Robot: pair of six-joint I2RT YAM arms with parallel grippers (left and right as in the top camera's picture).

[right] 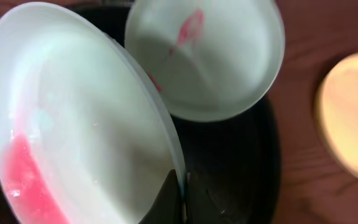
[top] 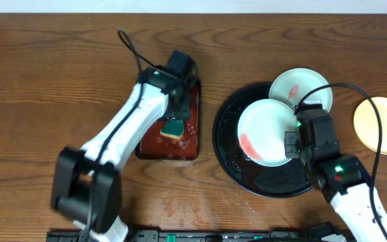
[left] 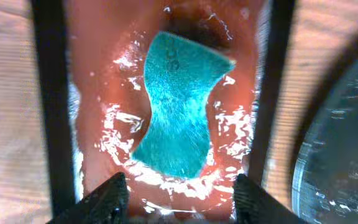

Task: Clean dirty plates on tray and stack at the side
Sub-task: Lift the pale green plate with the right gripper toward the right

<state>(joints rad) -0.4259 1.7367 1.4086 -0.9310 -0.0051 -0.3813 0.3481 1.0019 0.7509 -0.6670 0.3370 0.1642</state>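
Black and glossy, the tray [top: 228,144] carries one white plate, with another held above it. The right claw [top: 293,140] is clamped on the rim of the nearer plate [top: 264,128], which has a red smear. The farther plate [top: 299,86] lies over the tray's back edge. The yellow plate [top: 381,124] lies on the worktop [top: 46,81], right of the tray. Left of the tray, the left claw [left: 179,180] hangs with fingers apart above a teal sponge [left: 179,106] in a wet reddish-brown tray [top: 188,146].

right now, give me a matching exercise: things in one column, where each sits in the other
1 sponge
2 yellow plate
3 front white plate
4 back white plate

A pinched at its rim by the right gripper
B on the table, right of the black tray
C in the wet reddish-brown tray
D at the black tray's far edge

Pairs: 1-C, 2-B, 3-A, 4-D
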